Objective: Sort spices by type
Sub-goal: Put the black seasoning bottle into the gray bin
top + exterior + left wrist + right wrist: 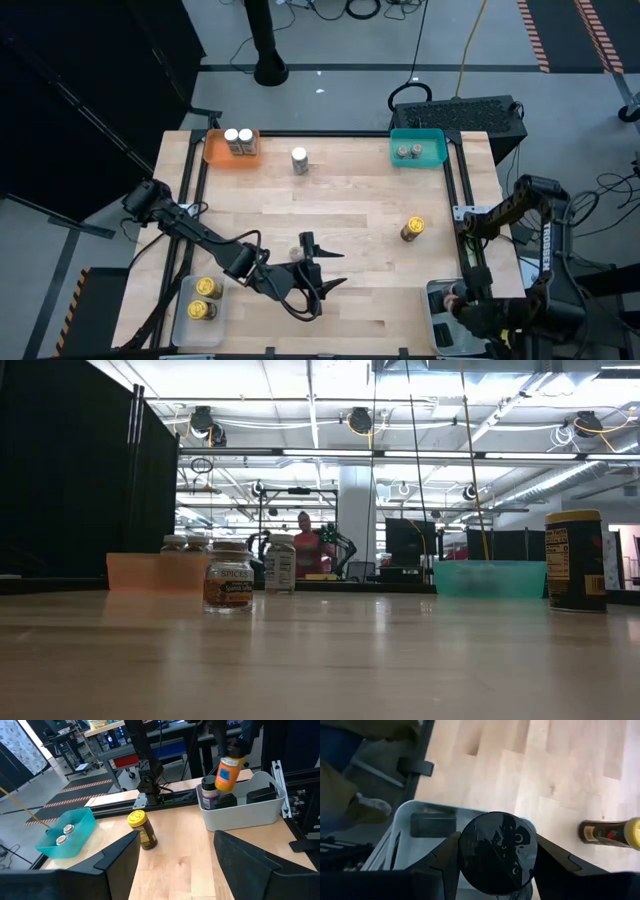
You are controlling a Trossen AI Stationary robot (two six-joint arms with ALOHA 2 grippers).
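Upright black-lidded jar (496, 851) in right hand (495, 865)

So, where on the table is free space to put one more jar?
The widest bare wood lies between the white-lid jar, the yellow-lid jar and the left gripper. The front edge right of that gripper is also free. The corners are crowded: orange tray, teal tray, clear tray, grey bin.
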